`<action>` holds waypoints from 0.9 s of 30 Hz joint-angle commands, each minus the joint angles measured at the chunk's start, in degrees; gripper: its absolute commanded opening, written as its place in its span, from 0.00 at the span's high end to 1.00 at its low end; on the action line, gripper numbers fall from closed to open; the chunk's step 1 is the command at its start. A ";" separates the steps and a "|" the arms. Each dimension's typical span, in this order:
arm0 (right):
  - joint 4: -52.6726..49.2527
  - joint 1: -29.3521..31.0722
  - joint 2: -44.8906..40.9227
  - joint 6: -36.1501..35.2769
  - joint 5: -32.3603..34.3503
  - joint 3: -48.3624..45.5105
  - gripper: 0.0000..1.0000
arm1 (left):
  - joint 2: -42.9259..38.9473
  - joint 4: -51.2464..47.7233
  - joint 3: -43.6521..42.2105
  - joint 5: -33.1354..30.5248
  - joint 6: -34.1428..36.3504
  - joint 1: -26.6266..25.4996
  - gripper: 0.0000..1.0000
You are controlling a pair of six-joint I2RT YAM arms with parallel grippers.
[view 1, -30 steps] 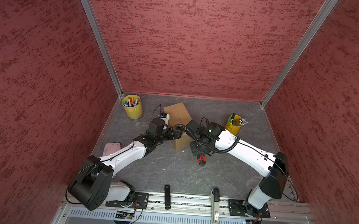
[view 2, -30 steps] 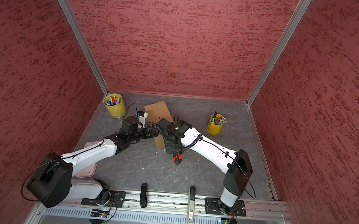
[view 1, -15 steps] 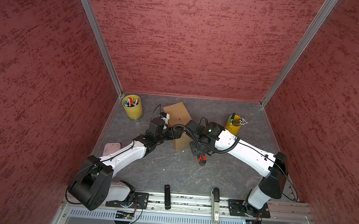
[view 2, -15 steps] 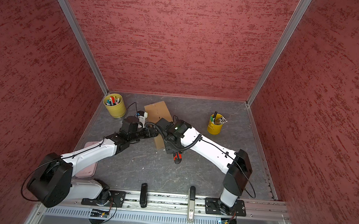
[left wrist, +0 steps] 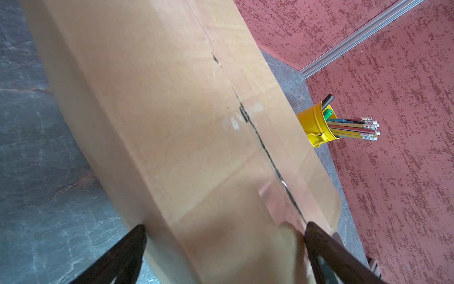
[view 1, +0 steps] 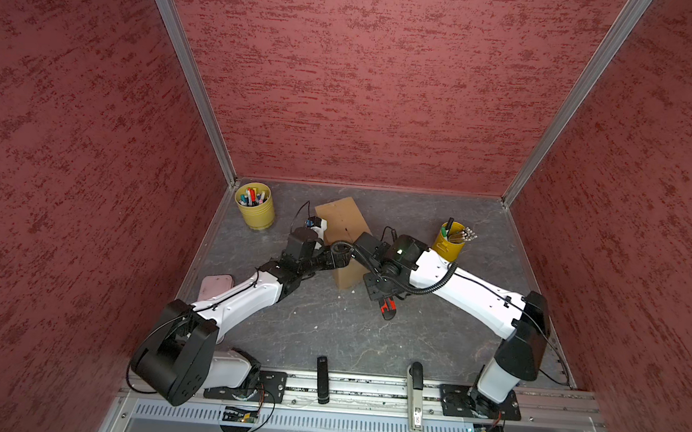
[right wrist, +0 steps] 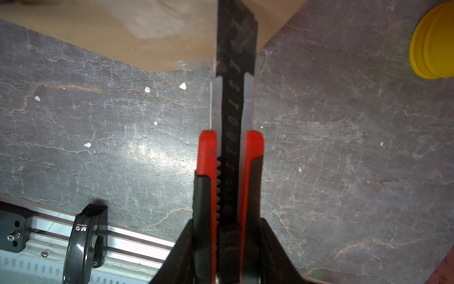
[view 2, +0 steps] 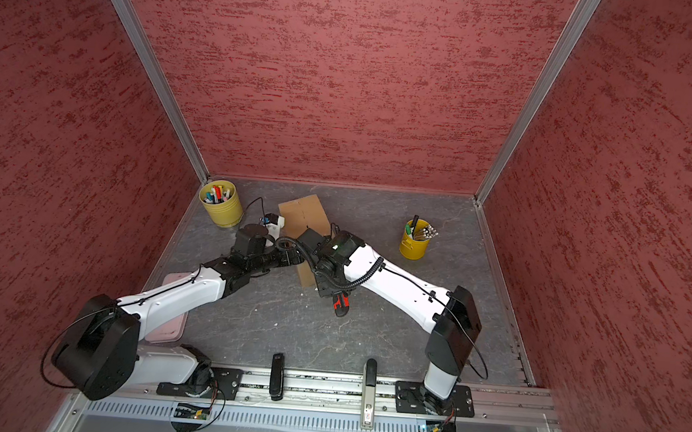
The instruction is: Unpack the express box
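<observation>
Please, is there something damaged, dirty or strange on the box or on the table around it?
Yes. The express box has clear tape slit along its centre seam, leaving a dark ragged gap. Small white crumbs lie scattered on the grey table near the box corner, beside the utility knife held in the right end effector.

Three tall walls [view 1: 370,81] close in the space, all in rough red plaster streaked with darker red. Silver metal strips [view 1: 187,72] run up both back corners, slanting out toward the upper left and upper right of the frame. The floor [view 1: 369,335] is dark grey stone with pale veins and a few white crumbs. Along the bottom of the frame runs an aluminium rail [view 1: 365,387], with a slotted grey panel [view 1: 321,424] below it. The light is even and soft.
</observation>
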 commanded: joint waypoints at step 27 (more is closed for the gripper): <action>-3.66 2.42 3.02 0.61 5.40 6.11 1.00 | 0.96 2.45 1.43 2.10 -0.71 -0.35 0.00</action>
